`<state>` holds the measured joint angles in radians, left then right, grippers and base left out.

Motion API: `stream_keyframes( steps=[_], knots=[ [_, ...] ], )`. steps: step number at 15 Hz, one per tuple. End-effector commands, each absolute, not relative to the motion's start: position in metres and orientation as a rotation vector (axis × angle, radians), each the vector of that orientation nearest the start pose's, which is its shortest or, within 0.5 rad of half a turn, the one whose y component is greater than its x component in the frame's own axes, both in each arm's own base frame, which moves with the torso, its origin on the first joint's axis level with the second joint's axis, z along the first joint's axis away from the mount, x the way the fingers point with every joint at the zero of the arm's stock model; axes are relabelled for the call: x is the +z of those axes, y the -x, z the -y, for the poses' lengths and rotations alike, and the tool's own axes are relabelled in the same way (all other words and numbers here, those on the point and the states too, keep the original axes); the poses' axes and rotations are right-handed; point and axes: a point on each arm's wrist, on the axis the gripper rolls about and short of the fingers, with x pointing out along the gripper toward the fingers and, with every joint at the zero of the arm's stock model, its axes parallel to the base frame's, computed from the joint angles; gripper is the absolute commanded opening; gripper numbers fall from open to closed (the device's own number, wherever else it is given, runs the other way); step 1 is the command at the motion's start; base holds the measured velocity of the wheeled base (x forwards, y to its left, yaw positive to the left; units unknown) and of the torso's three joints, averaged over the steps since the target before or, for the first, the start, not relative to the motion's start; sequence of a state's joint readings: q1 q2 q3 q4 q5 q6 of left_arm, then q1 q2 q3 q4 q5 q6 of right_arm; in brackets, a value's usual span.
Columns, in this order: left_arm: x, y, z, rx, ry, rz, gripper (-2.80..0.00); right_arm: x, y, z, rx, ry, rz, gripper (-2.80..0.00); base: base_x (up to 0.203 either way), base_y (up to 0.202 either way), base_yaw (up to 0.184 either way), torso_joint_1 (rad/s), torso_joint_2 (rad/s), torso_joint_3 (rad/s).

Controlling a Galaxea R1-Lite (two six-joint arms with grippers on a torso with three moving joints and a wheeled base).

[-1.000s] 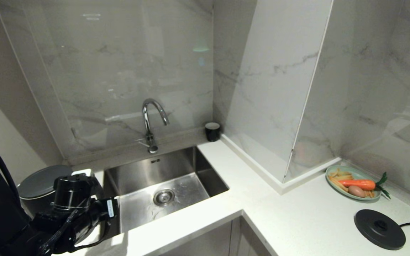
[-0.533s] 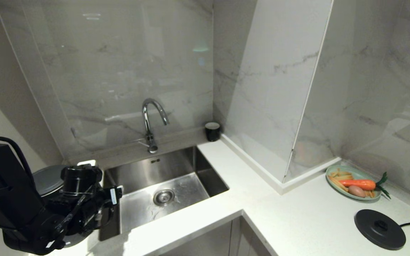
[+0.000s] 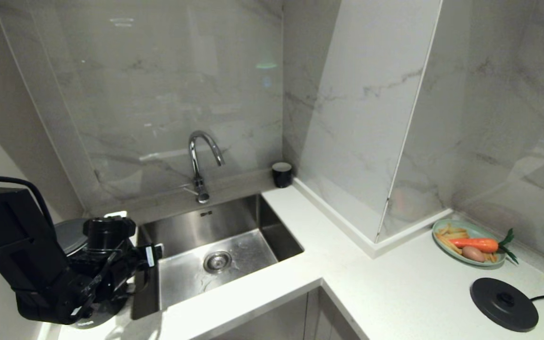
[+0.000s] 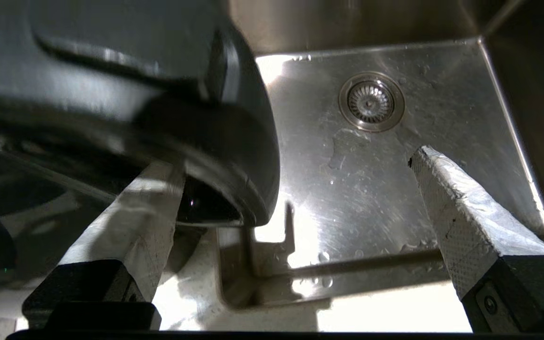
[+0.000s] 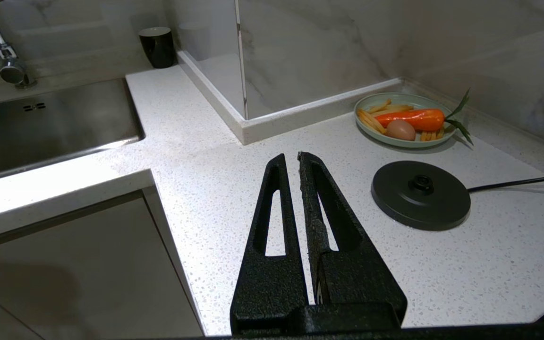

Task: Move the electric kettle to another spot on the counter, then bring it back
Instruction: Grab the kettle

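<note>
The electric kettle (image 3: 70, 234) stands on the counter (image 3: 395, 283) at the far left, beside the sink; only part of its grey lid and dark lower body shows behind my left arm (image 3: 64, 278). In the left wrist view its black handle (image 4: 239, 156) lies between the wide-apart fingers of my left gripper (image 4: 295, 160), close to one pale finger (image 4: 135, 226) and well clear of the other (image 4: 446, 203). That gripper is open and grips nothing. My right gripper (image 5: 291, 158) hangs shut and empty over the counter (image 5: 196, 156).
A steel sink (image 3: 253, 222) with a tap (image 3: 199, 160) lies right of the kettle. A black cup (image 3: 282, 174) stands in the corner. At the right are the kettle's corded base disc (image 3: 503, 303) and a green plate (image 3: 442, 226) of play food.
My left arm has swung in over the kettle, covering more of its lid. The kettle, the right arm and everything else have stayed put.
</note>
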<state>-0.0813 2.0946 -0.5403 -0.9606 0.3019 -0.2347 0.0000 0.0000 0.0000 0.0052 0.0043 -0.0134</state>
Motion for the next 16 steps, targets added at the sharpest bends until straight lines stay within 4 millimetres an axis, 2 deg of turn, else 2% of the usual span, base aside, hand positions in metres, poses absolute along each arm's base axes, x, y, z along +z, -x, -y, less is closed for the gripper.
stream_keyframes(
  steps=[1,9,16],
  knots=[
    [0.03,-0.317,0.019,0.282,0.119,-0.54,0.0,0.075,0.023,0.0,0.005,0.014,-0.005,-2.8,0.0,0.0,0.0,0.0,0.0,0.0],
    [0.026,-0.332,0.019,0.277,0.124,-0.524,0.0,0.075,0.023,0.0,0.005,0.014,-0.005,-2.8,0.0,0.0,0.0,0.0,0.0,0.0],
    [0.019,-0.343,0.008,0.311,0.134,-0.519,0.0,0.075,0.023,0.0,0.005,0.014,-0.005,-2.8,0.0,0.0,0.0,0.0,0.0,0.0]
  ],
)
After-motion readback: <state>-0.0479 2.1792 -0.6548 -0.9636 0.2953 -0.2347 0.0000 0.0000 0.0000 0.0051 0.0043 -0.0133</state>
